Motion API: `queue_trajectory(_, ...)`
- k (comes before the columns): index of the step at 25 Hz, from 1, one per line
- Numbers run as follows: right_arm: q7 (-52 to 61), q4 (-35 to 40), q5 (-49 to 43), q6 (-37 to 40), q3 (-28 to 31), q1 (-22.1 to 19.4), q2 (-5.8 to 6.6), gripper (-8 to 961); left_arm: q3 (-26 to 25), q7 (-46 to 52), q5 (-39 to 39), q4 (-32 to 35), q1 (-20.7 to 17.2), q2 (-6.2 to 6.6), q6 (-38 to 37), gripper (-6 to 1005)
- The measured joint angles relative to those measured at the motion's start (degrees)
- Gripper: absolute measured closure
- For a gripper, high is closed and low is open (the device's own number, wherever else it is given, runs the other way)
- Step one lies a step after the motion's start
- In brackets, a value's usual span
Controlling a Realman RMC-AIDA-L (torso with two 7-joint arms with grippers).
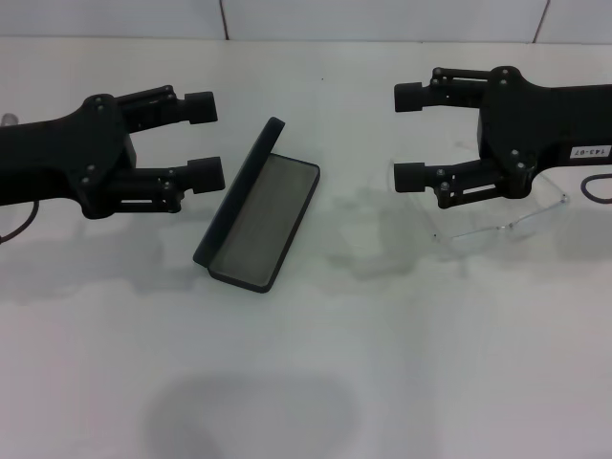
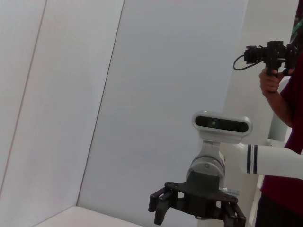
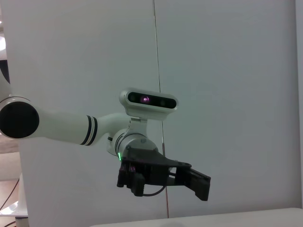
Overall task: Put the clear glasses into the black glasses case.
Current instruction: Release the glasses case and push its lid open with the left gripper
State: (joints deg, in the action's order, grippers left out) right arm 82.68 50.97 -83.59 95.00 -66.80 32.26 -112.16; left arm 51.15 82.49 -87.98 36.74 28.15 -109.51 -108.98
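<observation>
The right gripper (image 1: 409,136) hangs at upper right with jaws spread, the left gripper (image 1: 204,140) at upper left likewise, neither holding anything. The black glasses case (image 1: 260,208) lies open at centre, grey lining bare. The clear glasses (image 1: 497,220) rest under the right arm; being slick and hard to see, they could skid from a pinch.

Open case mid-tabletop, glasses off to its right

On the tabletop (image 1: 382,363) the black glasses case (image 1: 260,210) lies open, lid raised along its 9 o'clock side; the clear glasses (image 1: 497,215) lie at its 3 o'clock, apart, partly under the right pincer (image 1: 409,136); the left pincer (image 1: 203,141) hangs at the case's 10 o'clock
</observation>
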Motion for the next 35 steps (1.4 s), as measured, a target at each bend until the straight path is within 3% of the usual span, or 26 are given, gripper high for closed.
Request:
queue_trajectory(7, -0.05, 0.00, 0.00, -1.45, 0.00, -0.16, -0.10, 80, -0.16, 0.55, 0.06, 0.29, -0.13, -0.11, 0.13, 115)
queue_trajectory(11, -0.07, -0.36, -0.04, -5.72, 0.00, -0.81, 0.21, 80, -2.41, 9.81, -1.37, 6.31, 0.23, -0.66, 6.03, 115)
queue_trajectory(13, -0.07, -0.91, -0.11, -7.17, 0.07, -0.92, 0.44, 80, -2.57, 16.86, -4.46, 13.90, 0.26, -1.62, 11.01, 116)
queue_trajectory(18, -0.07, -2.07, -0.76, -8.96, 2.97, -2.13, 0.29, 80, -2.23, 36.33, -16.41, 36.49, 1.78, -5.76, 17.70, 124)
queue_trajectory(20, -0.08, -2.07, -0.87, -9.35, 5.22, -3.37, 0.17, 80, -1.56, 42.95, -22.97, 42.02, 3.28, -7.08, 18.46, 185)
queue_trajectory(22, -0.30, -2.09, -0.89, -9.38, 7.72, -4.64, 0.11, 80, 1.68, 53.53, -34.92, 47.44, 5.67, -8.68, 19.20, 245)
queue_trajectory(26, -1.40, -2.11, -0.89, -9.31, 12.51, -6.79, -0.16, 80, 8.50, 64.44, -47.42, 49.19, 7.88, -9.63, 19.38, 239)
queue_trajectory(35, -4.98, -4.25, -0.19, -8.36, 17.11, -9.17, -0.28, 80, 23.31, 77.47, -58.52, 47.48, 10.80, -10.06, 20.61, 240)
